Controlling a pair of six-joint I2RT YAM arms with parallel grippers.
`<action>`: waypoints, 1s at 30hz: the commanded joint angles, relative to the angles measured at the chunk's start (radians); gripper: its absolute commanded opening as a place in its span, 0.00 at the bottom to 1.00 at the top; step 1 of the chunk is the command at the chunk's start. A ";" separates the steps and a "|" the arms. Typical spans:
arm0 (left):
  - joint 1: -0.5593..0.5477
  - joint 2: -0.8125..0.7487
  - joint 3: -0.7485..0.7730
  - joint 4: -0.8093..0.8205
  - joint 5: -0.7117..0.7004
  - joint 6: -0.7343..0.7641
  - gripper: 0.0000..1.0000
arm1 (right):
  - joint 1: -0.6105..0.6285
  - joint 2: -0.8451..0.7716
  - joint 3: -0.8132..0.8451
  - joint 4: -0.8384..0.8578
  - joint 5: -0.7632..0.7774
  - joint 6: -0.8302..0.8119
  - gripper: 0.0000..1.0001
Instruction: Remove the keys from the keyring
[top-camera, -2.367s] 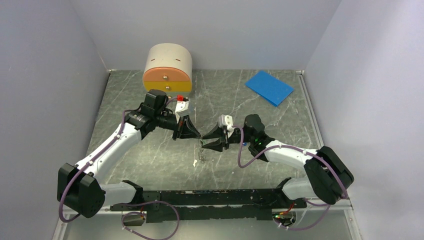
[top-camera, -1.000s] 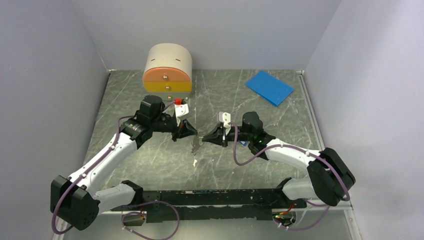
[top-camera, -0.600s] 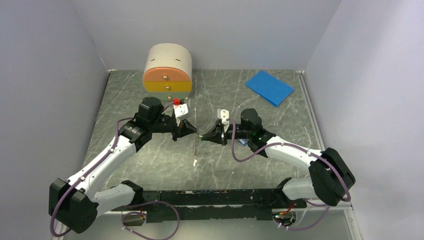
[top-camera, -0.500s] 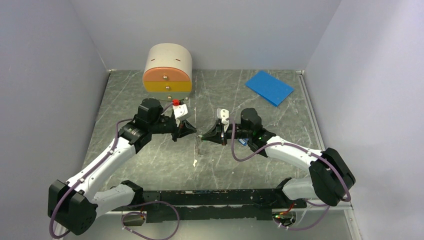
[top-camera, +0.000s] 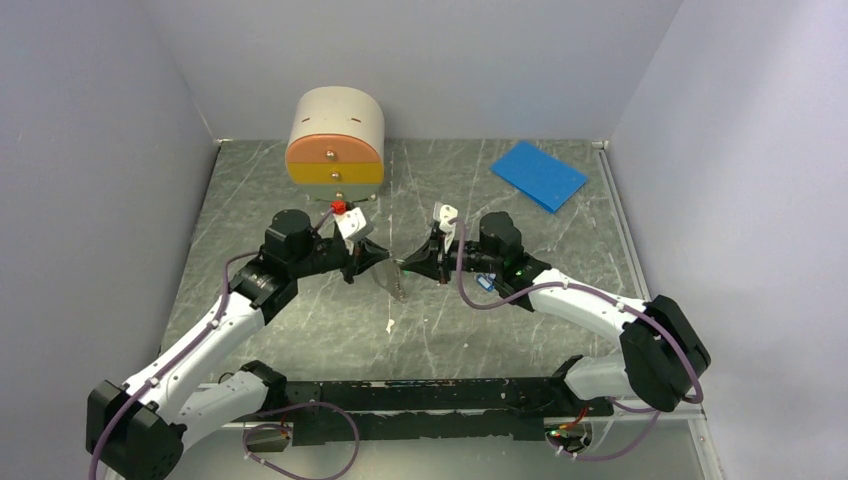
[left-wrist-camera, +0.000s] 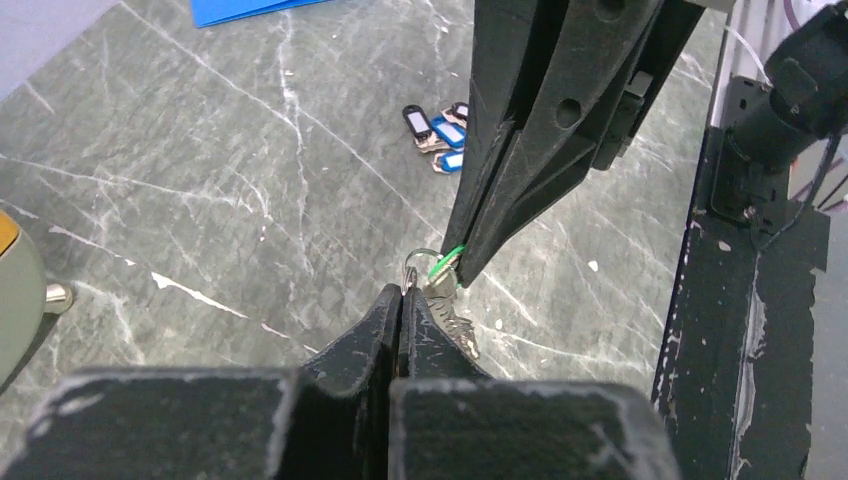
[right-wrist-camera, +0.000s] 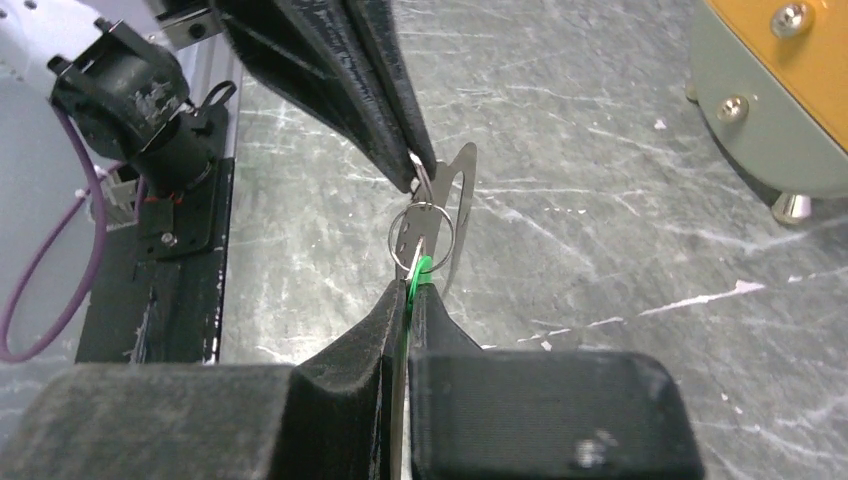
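My two grippers meet tip to tip above the middle of the table. My left gripper (top-camera: 384, 261) (left-wrist-camera: 401, 293) is shut on the keyring (left-wrist-camera: 424, 257) (right-wrist-camera: 422, 228), a thin metal loop. My right gripper (top-camera: 406, 264) (right-wrist-camera: 409, 287) is shut on the bright green tag of the keys (right-wrist-camera: 421, 267) (left-wrist-camera: 453, 251). The green tag is still threaded on the loop. A silvery toothed key blade (left-wrist-camera: 456, 326) (right-wrist-camera: 461, 195) hangs from the loop below the tips and shows in the top view (top-camera: 397, 286). All of it hangs off the table.
Small blue and black tags (left-wrist-camera: 440, 130) (top-camera: 485, 283) lie on the table under my right arm. A rounded drawer box (top-camera: 335, 135) stands at the back left and a blue sheet (top-camera: 538, 174) at the back right. A small white scrap (top-camera: 388, 325) lies near the front.
Both grippers have moved a little toward the back, staying tip to tip with the loop and key between them. The left arm has stretched out further.
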 joint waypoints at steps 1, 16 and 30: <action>-0.040 -0.042 -0.013 0.132 -0.134 -0.100 0.03 | 0.005 -0.023 0.051 -0.040 0.101 0.112 0.00; -0.104 -0.019 0.035 0.026 -0.124 -0.015 0.03 | 0.017 -0.066 -0.011 0.005 -0.022 0.286 0.01; -0.104 0.027 0.185 -0.218 0.132 0.214 0.03 | -0.054 -0.044 -0.039 0.094 -0.237 0.295 0.38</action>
